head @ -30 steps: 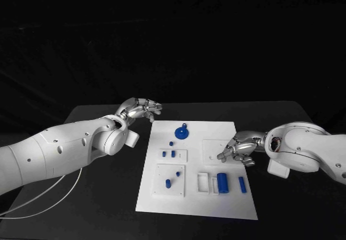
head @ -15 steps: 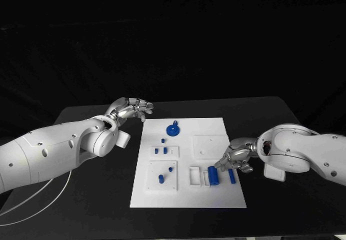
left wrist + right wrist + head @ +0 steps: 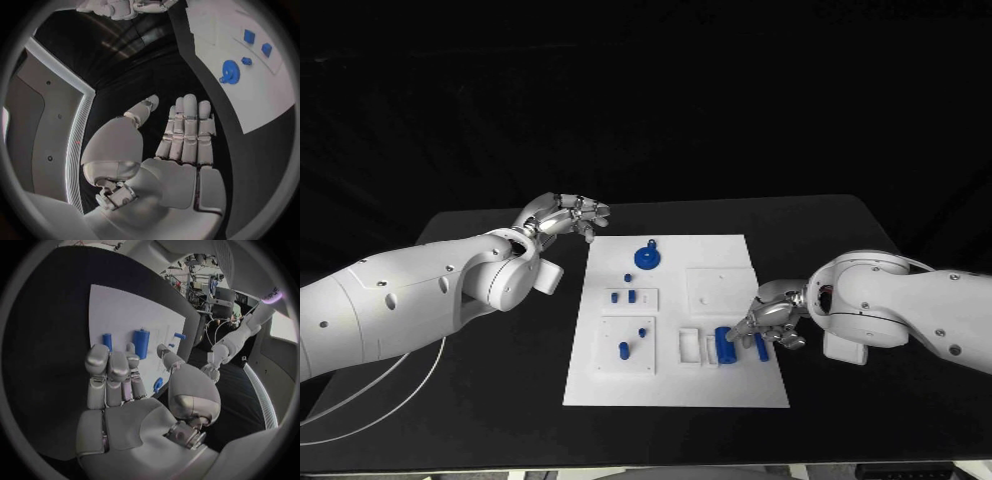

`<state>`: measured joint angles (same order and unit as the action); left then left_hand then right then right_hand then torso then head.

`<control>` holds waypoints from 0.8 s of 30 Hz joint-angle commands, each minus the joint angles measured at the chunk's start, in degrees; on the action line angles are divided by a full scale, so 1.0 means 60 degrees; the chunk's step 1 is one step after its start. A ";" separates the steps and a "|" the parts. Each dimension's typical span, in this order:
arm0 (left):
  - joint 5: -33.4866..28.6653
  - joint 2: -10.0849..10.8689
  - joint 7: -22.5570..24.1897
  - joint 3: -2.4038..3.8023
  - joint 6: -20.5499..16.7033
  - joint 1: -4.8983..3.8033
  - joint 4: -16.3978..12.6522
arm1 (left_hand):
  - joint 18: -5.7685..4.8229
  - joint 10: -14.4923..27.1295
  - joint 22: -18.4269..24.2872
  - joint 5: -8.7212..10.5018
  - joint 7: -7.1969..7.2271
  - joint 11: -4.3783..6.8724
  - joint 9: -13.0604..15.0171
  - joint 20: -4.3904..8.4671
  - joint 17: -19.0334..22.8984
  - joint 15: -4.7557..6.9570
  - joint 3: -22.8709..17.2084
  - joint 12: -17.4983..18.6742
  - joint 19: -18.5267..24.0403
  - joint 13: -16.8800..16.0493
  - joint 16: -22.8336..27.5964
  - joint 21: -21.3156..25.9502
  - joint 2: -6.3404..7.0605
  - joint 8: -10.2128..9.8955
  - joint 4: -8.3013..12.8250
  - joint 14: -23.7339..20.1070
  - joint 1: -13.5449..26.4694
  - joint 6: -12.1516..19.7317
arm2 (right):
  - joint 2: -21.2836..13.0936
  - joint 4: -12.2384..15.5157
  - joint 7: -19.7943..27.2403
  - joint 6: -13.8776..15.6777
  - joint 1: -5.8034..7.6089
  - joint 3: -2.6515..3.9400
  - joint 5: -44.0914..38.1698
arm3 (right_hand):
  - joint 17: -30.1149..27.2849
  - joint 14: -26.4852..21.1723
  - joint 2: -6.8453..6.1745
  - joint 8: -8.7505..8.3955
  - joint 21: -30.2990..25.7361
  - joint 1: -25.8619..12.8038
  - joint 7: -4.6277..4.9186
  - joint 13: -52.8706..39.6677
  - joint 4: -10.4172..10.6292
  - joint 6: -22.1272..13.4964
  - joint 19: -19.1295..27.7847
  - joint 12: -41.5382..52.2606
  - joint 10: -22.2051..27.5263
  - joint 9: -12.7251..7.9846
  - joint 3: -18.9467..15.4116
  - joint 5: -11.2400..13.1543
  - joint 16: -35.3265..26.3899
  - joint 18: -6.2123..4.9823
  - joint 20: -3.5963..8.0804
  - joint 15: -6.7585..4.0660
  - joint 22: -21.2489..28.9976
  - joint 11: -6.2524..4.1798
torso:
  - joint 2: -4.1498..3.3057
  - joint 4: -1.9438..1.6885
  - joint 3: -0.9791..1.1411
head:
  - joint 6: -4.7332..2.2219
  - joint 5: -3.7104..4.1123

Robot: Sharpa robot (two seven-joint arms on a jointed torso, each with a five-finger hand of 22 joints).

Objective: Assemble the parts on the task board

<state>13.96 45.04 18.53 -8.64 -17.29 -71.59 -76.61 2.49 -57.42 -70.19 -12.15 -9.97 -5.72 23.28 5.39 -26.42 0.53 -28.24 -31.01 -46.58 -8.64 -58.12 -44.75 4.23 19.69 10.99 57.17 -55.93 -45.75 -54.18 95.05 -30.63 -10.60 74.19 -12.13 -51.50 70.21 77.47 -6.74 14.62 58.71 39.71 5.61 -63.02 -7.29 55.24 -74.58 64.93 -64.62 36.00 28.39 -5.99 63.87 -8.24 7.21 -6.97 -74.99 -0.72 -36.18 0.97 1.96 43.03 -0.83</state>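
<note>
The right hand [image 3: 772, 322] is seen low over the right edge of the task board [image 3: 718, 390], near its front corner. Its fingers [image 3: 109, 365] are held together and bent, with the thumb set apart; nothing is gripped in it. Just beyond the fingertips lie two blue parts: a thick blue cylinder [image 3: 724, 345] and a slimmer blue rod [image 3: 760, 347], side by side near the board's right edge. Whether the fingertips touch the rod cannot be told. To the left of the cylinder stand two small white open frames [image 3: 689, 345].

The left hand [image 3: 568, 218] is held above the table [image 3: 848, 225] beyond the board's far left corner, apart from the board. Its fingers [image 3: 187, 127] are extended side by side, the thumb lying off to one side, and nothing is held.

The board lies in the middle of the black table, long sides running from front to back. Near its far edge a round blue gear-like part [image 3: 646, 258] is seen. Below it, on the left half, a raised white plate carries small blue blocks [image 3: 626, 296], and a second plate nearer the front carries two small blue pegs [image 3: 630, 342]. On the right half a plain white square plate [image 3: 717, 290] is set.

Bare black table is left on both sides of the board and along its front edge. A white cable [image 3: 387, 380] is looped over the table's front left corner. No writing can be read.
</note>
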 commanded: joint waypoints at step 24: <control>-0.0099 0.0064 0.0086 0.0003 0.0156 0.0008 -0.0102 | 0.0131 0.0083 -0.0020 0.0049 -0.0068 -0.0004 -0.0013 0.0092 -0.0020 -0.0042 0.0024 -0.0048 -0.0036 -0.0020 0.0053 0.0062 0.0014 0.0045 -0.0050 -0.0019 0.0055 -0.0002 | 0.0722 -0.0378 -0.0539 0.0176 -0.0495 -0.0053 -0.0762 | -0.0001 -0.0055 -0.0077 -0.0098 0.0137 -0.0129 0.0034 -0.0109 0.0069 0.0001 0.0022 0.0020 -0.0031 -0.0029 0.0139 0.0222 0.0108 -0.1126 0.0106 0.0016 -0.0179 0.0011 | -0.0110 -0.0028 -0.0089 | 0.0121 0.0004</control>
<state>13.67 45.39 18.53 -8.64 -17.20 -71.53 -77.02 2.59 -57.42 -70.23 -12.15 -9.89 -5.72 23.29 5.29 -26.45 0.53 -28.24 -31.01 -46.48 -8.68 -58.12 -44.76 4.23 19.69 10.99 57.17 -55.93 -45.82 -49.98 92.90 -33.08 -9.35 71.76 -12.18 -54.43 70.21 77.48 -7.02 14.43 59.44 39.44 5.32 -63.70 -6.90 55.32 -74.59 64.89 -64.62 36.17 28.77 -4.88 64.30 -7.95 7.59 -6.96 -74.99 -0.72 -36.78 0.77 1.38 43.64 -0.78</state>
